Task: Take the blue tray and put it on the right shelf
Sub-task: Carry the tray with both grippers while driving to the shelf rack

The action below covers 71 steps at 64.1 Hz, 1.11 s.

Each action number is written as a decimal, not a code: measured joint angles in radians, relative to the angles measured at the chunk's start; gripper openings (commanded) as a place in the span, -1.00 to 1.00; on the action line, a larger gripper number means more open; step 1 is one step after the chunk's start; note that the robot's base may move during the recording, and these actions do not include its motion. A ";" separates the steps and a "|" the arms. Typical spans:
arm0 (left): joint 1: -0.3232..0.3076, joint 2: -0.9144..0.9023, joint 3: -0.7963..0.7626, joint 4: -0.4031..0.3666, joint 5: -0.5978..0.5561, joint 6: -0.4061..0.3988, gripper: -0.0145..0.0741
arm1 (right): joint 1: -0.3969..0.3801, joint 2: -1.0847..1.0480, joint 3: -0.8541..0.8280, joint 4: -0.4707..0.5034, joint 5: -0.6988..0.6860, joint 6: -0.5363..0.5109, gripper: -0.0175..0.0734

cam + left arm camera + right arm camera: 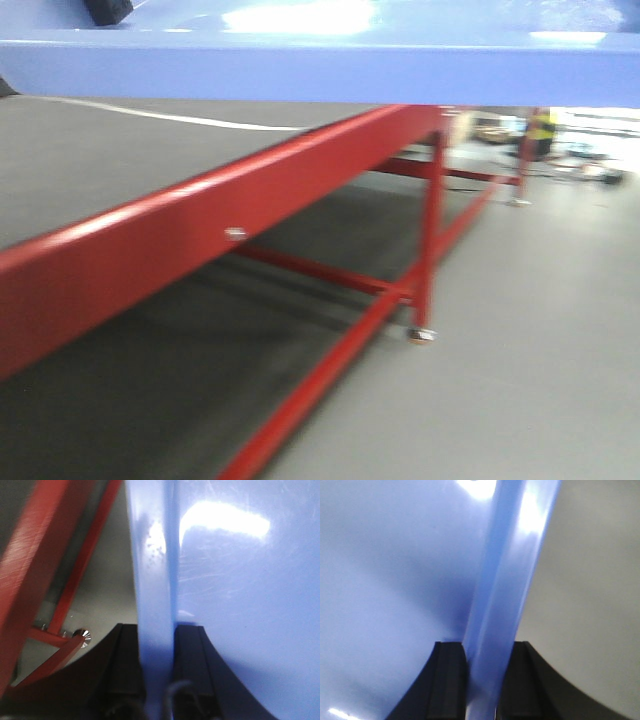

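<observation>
I have the left end effector (pixel 159 639) and right end effector (pixel 487 649) each clamped on the rim of the blue tray (pixel 320 70), with the red worktop frame (pixel 180 235) beneath.

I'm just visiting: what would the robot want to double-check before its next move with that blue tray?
1. Left gripper clamped on blue tray rim: ok.
2. Right gripper clamped on the rim: ok.
3. Tray level in the front view: ok.
4. Tray clear of red table frame: cannot tell.
5. Right shelf in sight: not ok, no view shows it.
</observation>
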 measured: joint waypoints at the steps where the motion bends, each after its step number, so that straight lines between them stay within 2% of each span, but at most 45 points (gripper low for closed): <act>1: 0.000 0.000 0.000 0.000 0.000 0.000 -0.78 | 0.000 0.000 0.000 0.000 0.000 0.000 -0.49; 71: -0.002 0.000 0.000 0.000 0.000 0.000 -0.78 | 0.000 0.000 0.000 0.000 0.000 -0.002 -0.49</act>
